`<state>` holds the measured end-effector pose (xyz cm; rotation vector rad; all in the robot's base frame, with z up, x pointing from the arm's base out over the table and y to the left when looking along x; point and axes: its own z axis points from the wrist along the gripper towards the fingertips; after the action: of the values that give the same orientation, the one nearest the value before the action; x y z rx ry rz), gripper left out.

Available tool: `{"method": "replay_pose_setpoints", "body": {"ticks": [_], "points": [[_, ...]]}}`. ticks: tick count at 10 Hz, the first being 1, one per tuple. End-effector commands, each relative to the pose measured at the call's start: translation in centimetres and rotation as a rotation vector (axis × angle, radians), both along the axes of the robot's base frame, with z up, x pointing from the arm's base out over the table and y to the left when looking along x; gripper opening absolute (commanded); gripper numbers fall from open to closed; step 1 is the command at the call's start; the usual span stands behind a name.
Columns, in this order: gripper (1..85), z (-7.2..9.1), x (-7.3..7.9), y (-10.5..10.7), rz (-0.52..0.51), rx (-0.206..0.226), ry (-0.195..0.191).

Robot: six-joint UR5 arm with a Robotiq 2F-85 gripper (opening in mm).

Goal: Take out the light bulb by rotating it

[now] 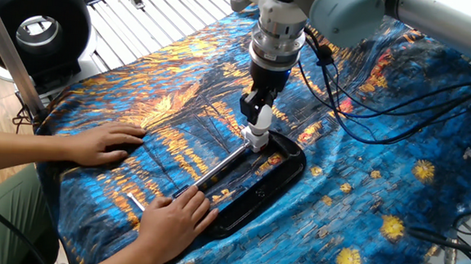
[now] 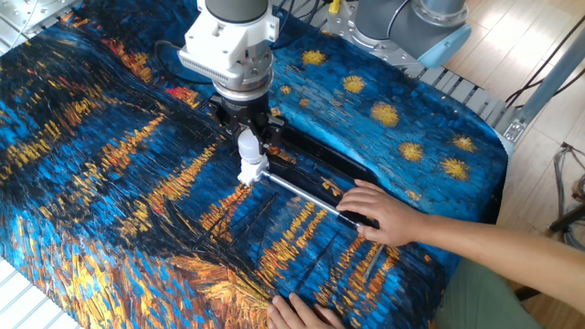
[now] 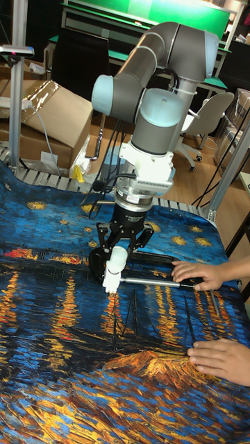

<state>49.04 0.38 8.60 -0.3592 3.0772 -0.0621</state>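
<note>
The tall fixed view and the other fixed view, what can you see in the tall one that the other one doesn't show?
Only the tall fixed view shows the room behind: a cardboard box, an office chair and the arm's whole upper bend.

Only the other fixed view shows the person's green sleeve.

Both show the gripper closed around the light bulb, the white socket under it, the metal rod with one hand pressing on it, and a second hand flat on the starry cloth.
</note>
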Motion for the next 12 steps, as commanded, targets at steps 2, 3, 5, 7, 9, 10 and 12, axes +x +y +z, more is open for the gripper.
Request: {"method": "replay_pose_setpoints", "body": {"ticks": [2, 3, 5, 7, 9, 10, 12], "points": [[27.7, 0.3, -0.03, 0.0, 0.001, 0.008, -0.001], [27.3, 0.31, -0.02, -0.11, 0.0, 0.003, -0.001], [23.0, 0.2, 0.0, -0.27, -0.007, -0.006, 0.002], [14.3, 0.11, 0.03, -0.29, -0.019, -0.013, 0.003], [2.3, 0.17, -0.02, -0.44, -0.025, -0.022, 0.005], [1.0, 0.21, -0.01, -0.34, -0.021, -0.02, 0.006], [1.0, 0.17, -0.03, 0.1, 0.039, -0.008, 0.01]]}}
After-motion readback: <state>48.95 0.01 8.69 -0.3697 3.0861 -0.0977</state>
